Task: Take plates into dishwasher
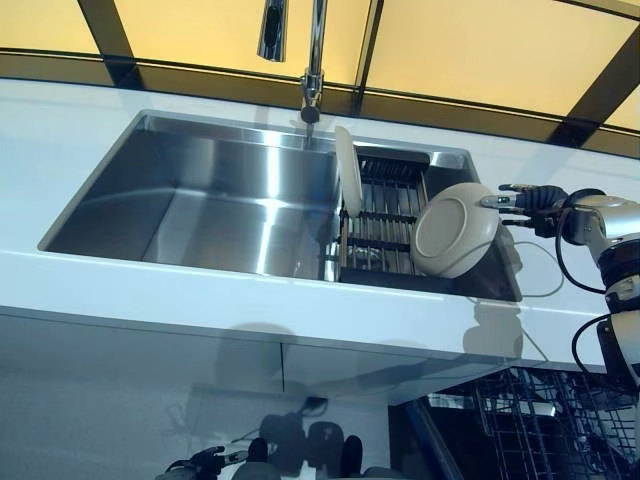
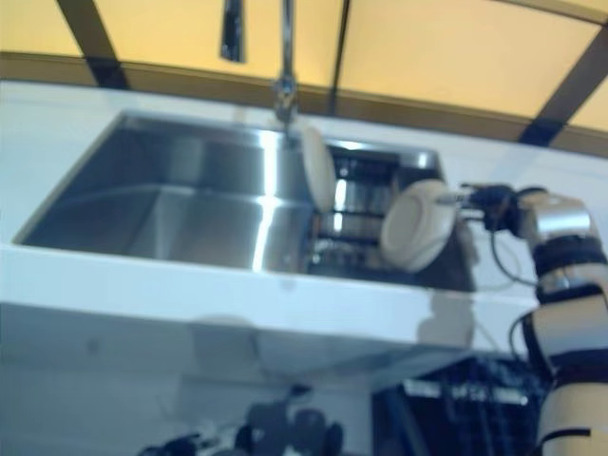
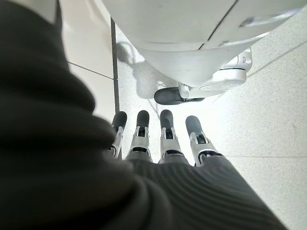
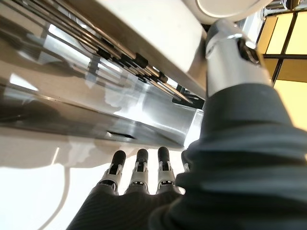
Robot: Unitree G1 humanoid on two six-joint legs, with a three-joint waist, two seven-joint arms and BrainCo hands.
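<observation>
Head-camera views: a stainless sink (image 1: 200, 200) set in a white countertop (image 1: 150, 290) fills the centre of the frame, with a tap (image 1: 314, 60) at upper centre; a dark dish rack (image 1: 385, 215) sits in the right part of the sink; one white plate (image 1: 347, 170) stands upright on edge at the rack's left side; a second, cream plate (image 1: 455, 230) is tilted at the rack's right end, underside facing the camera, its upper right rim meeting the right hand (image 1: 525, 198); the right hand enters from the right edge of the frame, and in the right wrist view its thumb (image 4: 230, 52) presses against the plate's rim (image 4: 225, 7) while the fingers (image 4: 139, 165) lie straight and apart from it, so whether the plate is truly pinched cannot be told; the dishwasher's wire basket (image 1: 520, 420) shows at lower right, below the counter; the left hand (image 3: 158, 143) appears in the left wrist view, fingers straight, holding nothing, pointing toward the floor (image 3: 268, 96)
</observation>
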